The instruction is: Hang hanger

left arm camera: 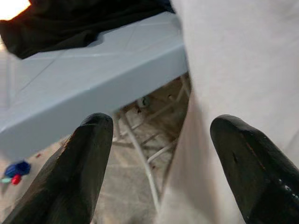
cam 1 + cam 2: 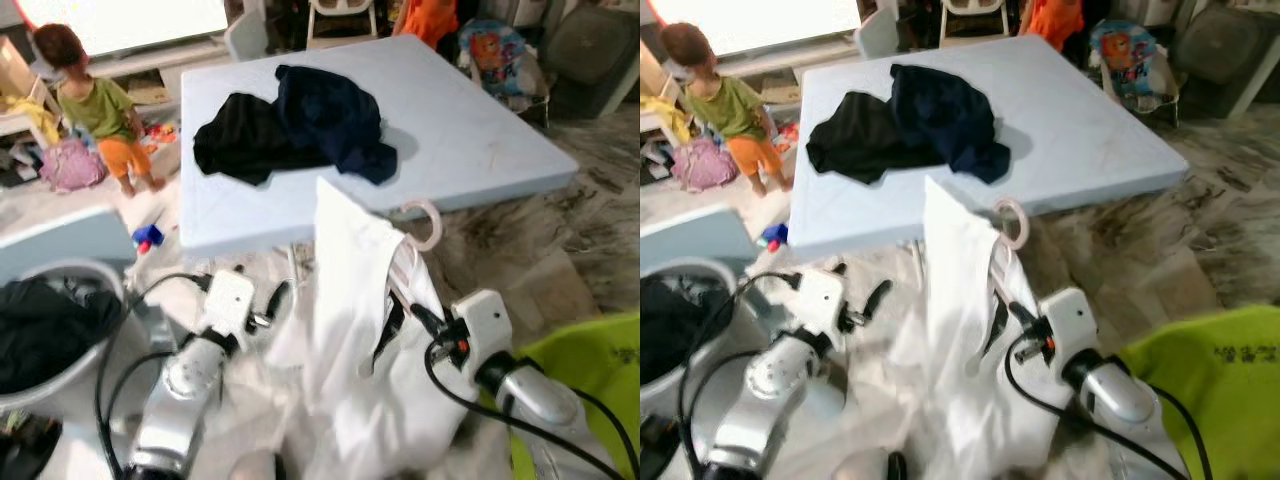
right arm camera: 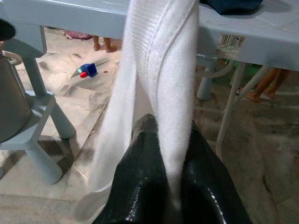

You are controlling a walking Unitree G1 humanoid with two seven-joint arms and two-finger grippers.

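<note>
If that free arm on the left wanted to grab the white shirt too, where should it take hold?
Probably the shirt's near hanging edge, approached from the robot's left side. The left gripper is open with that white cloth just beside one finger, while the right gripper pinches a fold lower down. The pink hanger hook sits at the top.

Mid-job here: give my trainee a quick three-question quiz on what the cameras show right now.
1. True or false: the right gripper is shut on the white shirt.
2. What lies on the blue table? A) two dark garments B) a plate C) shoes
3. Fill in: the left gripper is ____, beside the shirt.

Key: 1 true. 2 A, the black garment and the navy garment. 3 open.
</note>
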